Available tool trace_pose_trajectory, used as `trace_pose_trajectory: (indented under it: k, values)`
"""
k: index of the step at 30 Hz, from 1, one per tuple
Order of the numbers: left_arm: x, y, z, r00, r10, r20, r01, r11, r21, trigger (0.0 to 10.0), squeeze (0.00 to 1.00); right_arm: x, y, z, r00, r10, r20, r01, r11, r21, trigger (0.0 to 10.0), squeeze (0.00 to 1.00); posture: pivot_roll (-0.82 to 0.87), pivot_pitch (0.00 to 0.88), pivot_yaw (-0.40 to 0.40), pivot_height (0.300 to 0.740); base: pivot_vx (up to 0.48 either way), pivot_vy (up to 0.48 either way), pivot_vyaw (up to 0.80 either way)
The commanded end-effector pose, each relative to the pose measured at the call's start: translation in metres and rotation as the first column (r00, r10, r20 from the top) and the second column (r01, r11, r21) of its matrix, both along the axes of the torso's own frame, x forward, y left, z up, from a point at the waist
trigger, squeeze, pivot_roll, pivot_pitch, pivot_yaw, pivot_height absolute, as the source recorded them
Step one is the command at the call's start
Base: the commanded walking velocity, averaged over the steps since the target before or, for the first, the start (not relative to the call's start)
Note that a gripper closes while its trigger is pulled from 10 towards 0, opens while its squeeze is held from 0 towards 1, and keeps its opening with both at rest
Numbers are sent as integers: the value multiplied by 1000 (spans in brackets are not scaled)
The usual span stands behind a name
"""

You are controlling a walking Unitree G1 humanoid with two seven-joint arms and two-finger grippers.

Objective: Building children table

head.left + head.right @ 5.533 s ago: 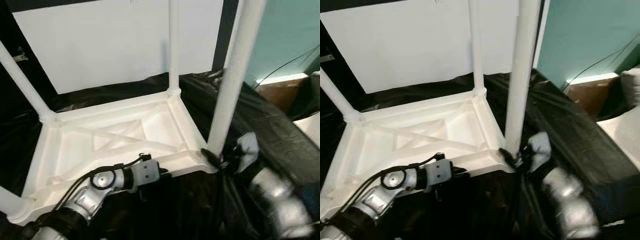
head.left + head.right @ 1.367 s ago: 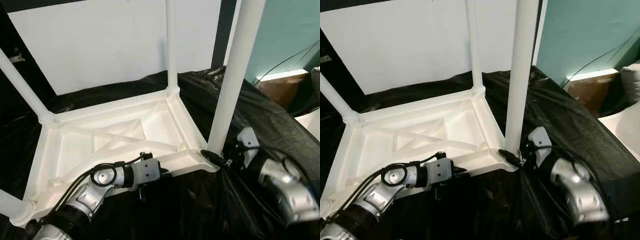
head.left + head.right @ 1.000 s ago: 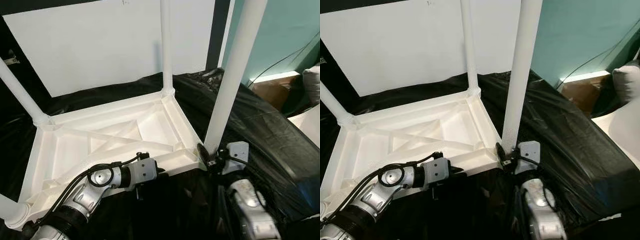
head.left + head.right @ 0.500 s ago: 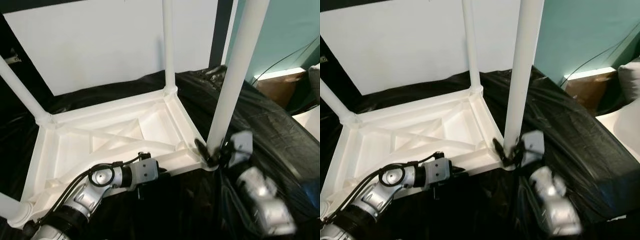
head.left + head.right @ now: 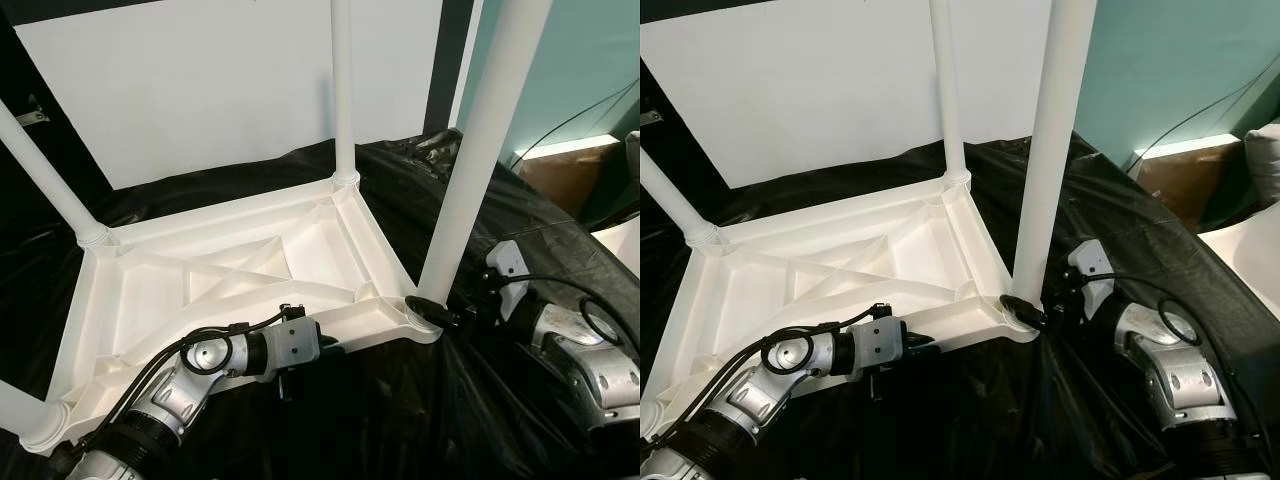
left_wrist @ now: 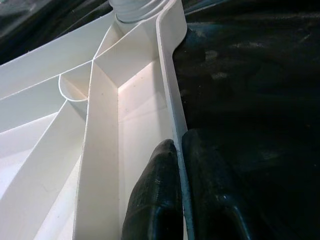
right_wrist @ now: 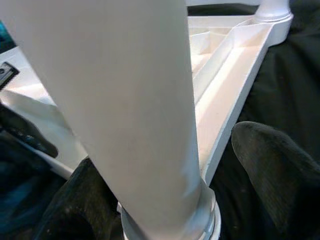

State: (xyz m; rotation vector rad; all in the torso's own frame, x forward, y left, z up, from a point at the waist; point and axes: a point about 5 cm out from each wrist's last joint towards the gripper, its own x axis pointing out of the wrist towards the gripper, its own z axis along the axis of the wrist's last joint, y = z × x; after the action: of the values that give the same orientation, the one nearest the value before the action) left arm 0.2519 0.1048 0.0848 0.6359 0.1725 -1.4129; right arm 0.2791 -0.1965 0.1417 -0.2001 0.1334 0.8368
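The white children's table (image 5: 230,270) sat upside down on the black sheet (image 5: 520,240). Left gripper (image 6: 180,165) had its fingers pinched on the near rim, while the right gripper (image 7: 200,200) fingers sat spread around the base of the front-right leg (image 5: 1050,150).

A crinkled, glossy black plastic sheet (image 5: 470,420) covers the supporting surface from the left edge of the frame to the right, its folds catching light toward the upper right. What lies beneath the sheet cannot be told. Directly on it, across the centre and left of the frame, lies the white children's table (image 5: 230,270), turned upside down so that its ribbed underside faces up and its white legs (image 5: 478,150) rise out of the top of the frame. The table's near rim runs from the lower left corner toward the middle right, with black sheet showing below it.
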Motion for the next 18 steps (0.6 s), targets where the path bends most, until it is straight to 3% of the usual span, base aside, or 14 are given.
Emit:
trace_pose_trajectory:
  k: [1,8,12,18]
  values:
    - [-26,20,-48,977,17,-214,24,982,186,10000,0,4,-10,8,1000,-18,12,18,1000,7,0,0,-36,8,19,740,0,0,0]
    - [-25,22,-46,978,15,-209,25,982,188,10000,0,8,-12,21,999,38,14,-39,999,12,0,0,-40,3,26,740,0,0,0]
    - [-24,22,-45,978,12,-208,29,981,189,10000,0,4,-11,19,998,57,-13,-57,998,25,0,0,-45,4,27,740,0,0,0]
    - [-25,21,-46,977,5,-211,35,981,188,10000,0,-9,2,3,994,87,-71,-82,994,77,0,0,-48,4,25,740,0,0,0]
